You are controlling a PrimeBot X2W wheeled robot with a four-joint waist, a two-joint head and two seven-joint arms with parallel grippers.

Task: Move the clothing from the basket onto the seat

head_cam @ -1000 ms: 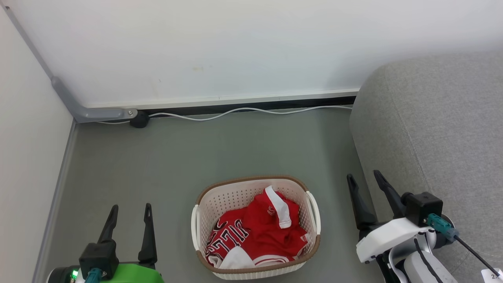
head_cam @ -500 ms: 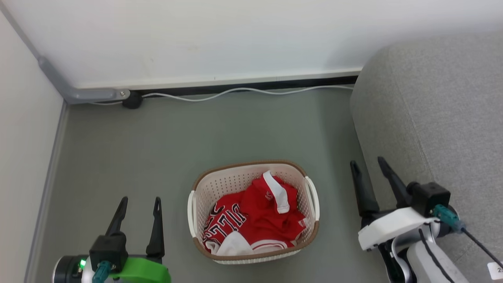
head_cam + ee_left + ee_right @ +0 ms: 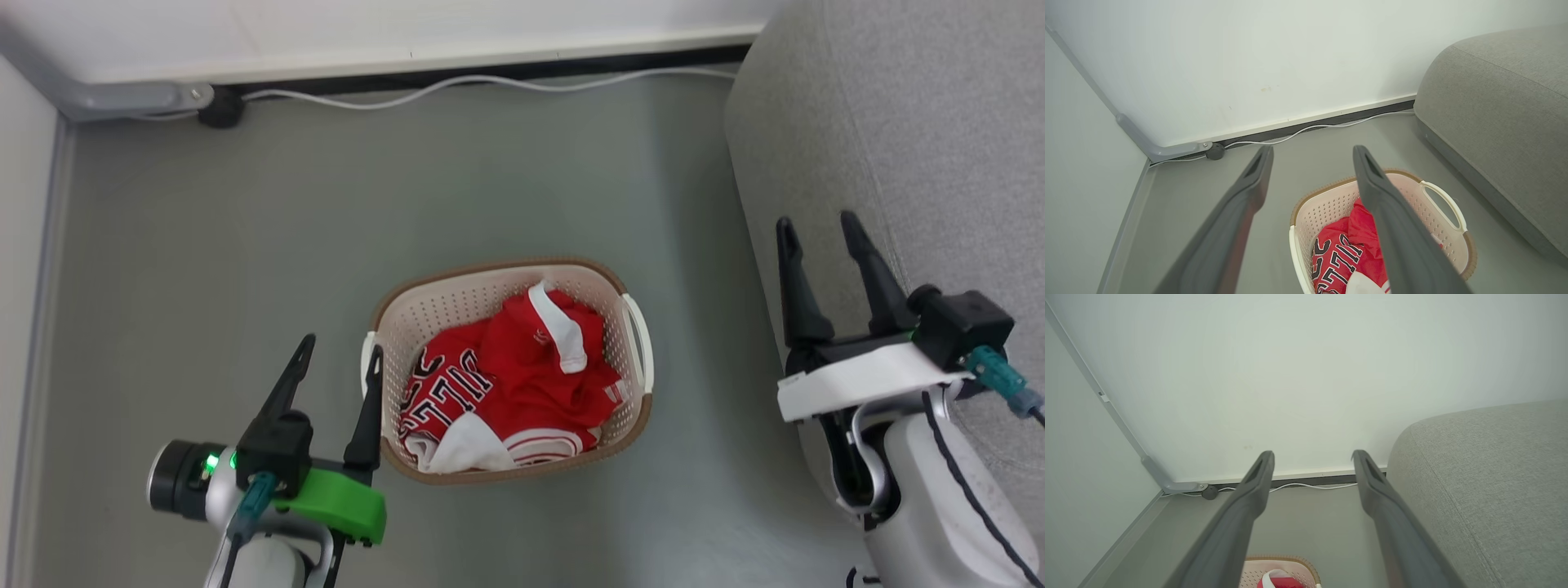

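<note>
As your head camera tips down and the view slides, your left gripper closes in on the basket, its inner finger now just beside the left rim, jaws spread wide and empty. Your right gripper hangs released too, near the seat. The clothing sits heaped in the basket, so the first pick is yet to come.

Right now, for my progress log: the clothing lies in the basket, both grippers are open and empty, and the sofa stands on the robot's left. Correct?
No: the sofa stands on the robot's right, as the head view shows. The rest holds: the clothing lies in the basket, and the left gripper and right gripper are open and empty.
</note>
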